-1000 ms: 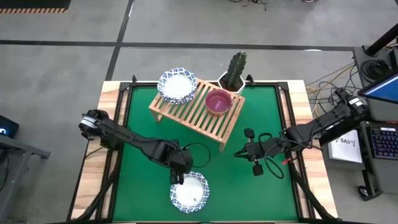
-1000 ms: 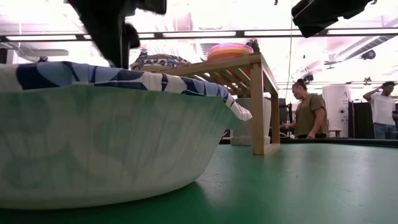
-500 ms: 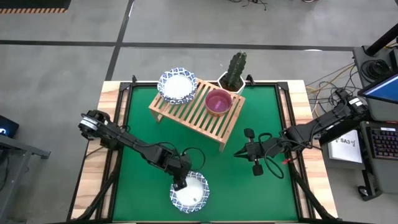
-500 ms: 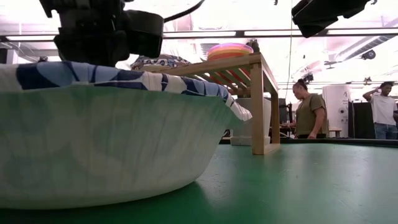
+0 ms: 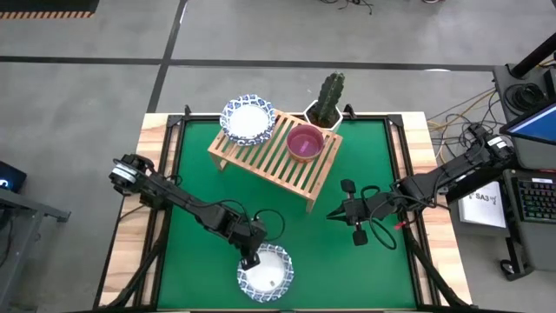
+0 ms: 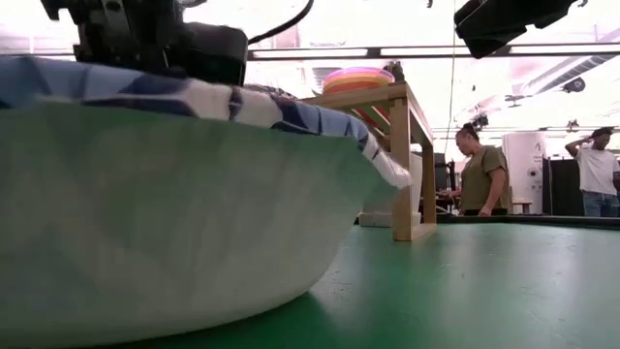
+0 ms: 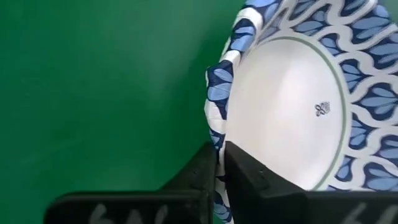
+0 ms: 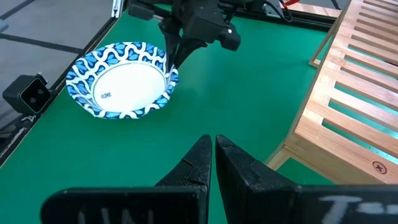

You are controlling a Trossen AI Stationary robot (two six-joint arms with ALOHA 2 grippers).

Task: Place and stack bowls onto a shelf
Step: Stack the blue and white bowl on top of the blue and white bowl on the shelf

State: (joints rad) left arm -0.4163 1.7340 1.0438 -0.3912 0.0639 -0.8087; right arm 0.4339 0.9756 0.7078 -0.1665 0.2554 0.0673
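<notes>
A white bowl with a blue patterned rim (image 5: pixel 268 273) sits near the front edge of the green mat; it fills the left of the low view (image 6: pixel 174 204). My left gripper (image 5: pixel 251 258) is shut on its far-left rim. The wooden slatted shelf (image 5: pixel 276 158) stands at the far middle of the mat. A second blue-rimmed bowl (image 5: pixel 248 119) rests on the shelf's left end and a stack of coloured bowls (image 5: pixel 305 142) on its right end. My right gripper (image 5: pixel 333 214) hovers shut at mid right, with nothing between its fingers (image 8: pixel 213 149). My left gripper pinches the bowl's rim (image 7: pixel 216 144) between its two fingers, one finger inside the bowl (image 7: pixel 249 180) and one outside. The fingers come from above, slanting in from the table's left. The bowl is tilted, its held side higher, its underside low on the mat.
A cactus in a white pot (image 5: pixel 327 103) stands behind the shelf's right end. Bare green mat (image 5: pixel 373 156) lies to the shelf's right. A small camera (image 8: pixel 28 93) sits at the mat's front edge by the bowl. Two people (image 6: pixel 480 170) stand in the room beyond.
My left gripper has come down toward the table's near edge onto the bowl's far-left rim and taken hold of it. The bowl has tipped, its held side now higher than before.
</notes>
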